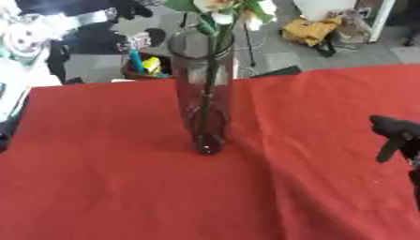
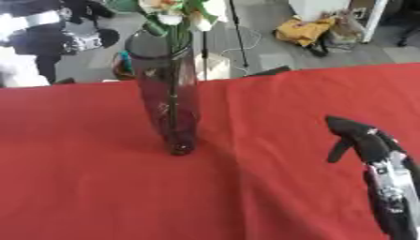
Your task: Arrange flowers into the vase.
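I see the tall glass vase (image 1: 203, 98) standing upright on the bench's red cloth (image 1: 107, 178), with a flower (image 2: 170, 11) already in it, its green stem running down inside the glass. My right hand (image 2: 361, 138) hangs well to the vase's right, empty, fingers relaxed and drooping, touching nothing.

We look down from the head, near and facing forward, both eyes sharing the red bench (image 1: 107, 187) and tall vase (image 1: 203, 93), the right eye view shifted slightly to the right.
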Controlling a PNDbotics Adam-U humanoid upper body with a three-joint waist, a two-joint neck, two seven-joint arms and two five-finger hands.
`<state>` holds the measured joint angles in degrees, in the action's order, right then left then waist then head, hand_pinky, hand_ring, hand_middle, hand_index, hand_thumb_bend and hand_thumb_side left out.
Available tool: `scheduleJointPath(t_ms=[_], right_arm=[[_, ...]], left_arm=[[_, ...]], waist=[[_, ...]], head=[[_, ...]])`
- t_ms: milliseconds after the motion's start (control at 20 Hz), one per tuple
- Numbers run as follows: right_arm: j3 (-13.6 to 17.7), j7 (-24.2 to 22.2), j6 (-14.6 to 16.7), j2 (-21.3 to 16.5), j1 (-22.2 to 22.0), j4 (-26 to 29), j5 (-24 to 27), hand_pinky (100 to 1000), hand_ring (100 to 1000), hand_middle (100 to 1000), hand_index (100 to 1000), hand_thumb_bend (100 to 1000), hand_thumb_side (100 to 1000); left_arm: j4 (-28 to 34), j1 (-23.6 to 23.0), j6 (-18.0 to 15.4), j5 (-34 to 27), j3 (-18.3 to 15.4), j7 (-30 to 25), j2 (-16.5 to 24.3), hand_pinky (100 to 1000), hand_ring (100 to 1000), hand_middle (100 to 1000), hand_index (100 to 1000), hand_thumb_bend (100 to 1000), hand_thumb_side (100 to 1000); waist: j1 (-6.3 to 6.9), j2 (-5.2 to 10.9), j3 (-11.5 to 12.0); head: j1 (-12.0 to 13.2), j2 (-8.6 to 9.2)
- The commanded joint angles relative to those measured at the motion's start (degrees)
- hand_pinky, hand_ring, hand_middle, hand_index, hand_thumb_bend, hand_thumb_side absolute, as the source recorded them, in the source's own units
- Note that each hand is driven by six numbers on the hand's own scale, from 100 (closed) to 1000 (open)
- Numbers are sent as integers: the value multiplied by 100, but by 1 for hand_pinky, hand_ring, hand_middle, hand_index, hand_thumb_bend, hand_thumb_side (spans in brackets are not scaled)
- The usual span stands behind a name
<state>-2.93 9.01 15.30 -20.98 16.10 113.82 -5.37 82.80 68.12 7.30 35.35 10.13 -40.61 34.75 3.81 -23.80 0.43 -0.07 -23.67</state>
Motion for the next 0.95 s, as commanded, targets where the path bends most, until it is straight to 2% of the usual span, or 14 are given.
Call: scheduleJointPath(t_ms=[50,200,400,500,550,700,750,800,850,950], right_arm=[[50,39,25,-105,15,77,23,854,843,381,752,100,1000],[63,57,38,-99,5,77,20,854,843,381,752,100,1000],[90,93,57,-96,-3,77,23,853,842,382,752,100,1000],[103,115,71,-99,-3,77,31,853,842,383,753,100,1000],[114,133,83,-102,-1,77,40,851,841,384,753,100,1000],[134,186,116,-112,11,77,83,850,841,385,753,100,1000],[138,200,124,-113,17,77,98,850,841,387,754,100,1000],[145,216,130,-115,25,77,121,850,841,387,754,100,1000],[149,226,135,-118,30,77,141,848,840,389,754,100,1000],[168,253,162,-125,42,77,194,847,839,391,755,100,1000]], left_arm=[[268,22,85,-112,-205,59,273,1000,1000,1000,1000,315,1000],[571,-100,168,-246,-334,239,358,1000,997,1000,1000,286,1000],[1221,-374,388,-615,-582,788,483,1000,965,1000,1000,189,1000],[1587,-549,584,-840,-658,1181,551,1000,947,1000,1000,179,1000],[1793,-662,687,-961,-696,1415,579,1000,910,974,1000,156,1000],[2435,-1041,1022,-1326,-726,2122,646,993,879,943,1000,134,1000],[2630,-1158,1123,-1452,-736,2341,632,952,849,913,1000,101,1000],[2870,-1313,1213,-1614,-758,2616,590,944,844,908,1000,105,1000],[3027,-1428,1277,-1765,-756,2854,568,900,821,885,975,115,1000],[3143,-1656,1161,-2097,-754,3451,457,870,809,874,962,114,1000]], waist=[[-37,181,21],[-57,179,54],[-87,180,105],[-104,184,129],[-113,189,143],[-140,195,174],[-152,200,185],[-165,207,197],[-174,213,203],[-205,232,230]], head=[[-15,-30],[-19,-49],[-49,-67],[-56,-77],[-71,-85],[-112,-111],[-112,-133],[-109,-162],[-107,-181],[-113,-219]])
